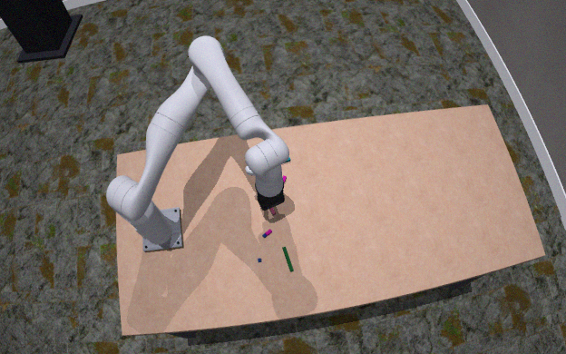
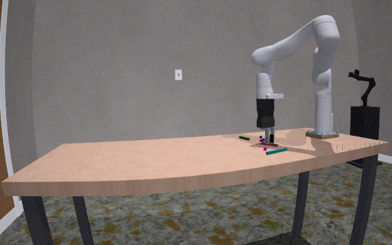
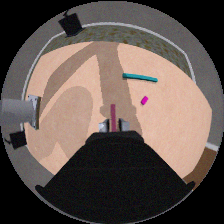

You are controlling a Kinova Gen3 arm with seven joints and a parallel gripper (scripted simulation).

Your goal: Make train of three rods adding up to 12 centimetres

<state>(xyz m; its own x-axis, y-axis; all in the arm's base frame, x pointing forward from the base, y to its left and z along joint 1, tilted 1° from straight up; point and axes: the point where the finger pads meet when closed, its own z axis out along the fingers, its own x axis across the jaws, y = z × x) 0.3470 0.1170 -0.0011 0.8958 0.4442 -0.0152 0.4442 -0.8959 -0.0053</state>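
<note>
A pink rod (image 1: 272,211) lies flat on the table and shows in the wrist view (image 3: 113,116) running straight away between my fingers. My gripper (image 1: 272,208) points straight down, low over the table, with its fingers open on either side of the pink rod's middle. A turquoise rod (image 3: 140,77) and a small magenta rod (image 3: 144,100) lie beyond it. A second magenta rod (image 1: 267,233), a blue cube (image 1: 259,260) and a green rod (image 1: 287,259) lie on the other side of the gripper.
The arm's base (image 1: 162,233) is bolted at the table's left side. A black pedestal (image 2: 364,120) stands off the table behind the base. The table's right half holds no objects.
</note>
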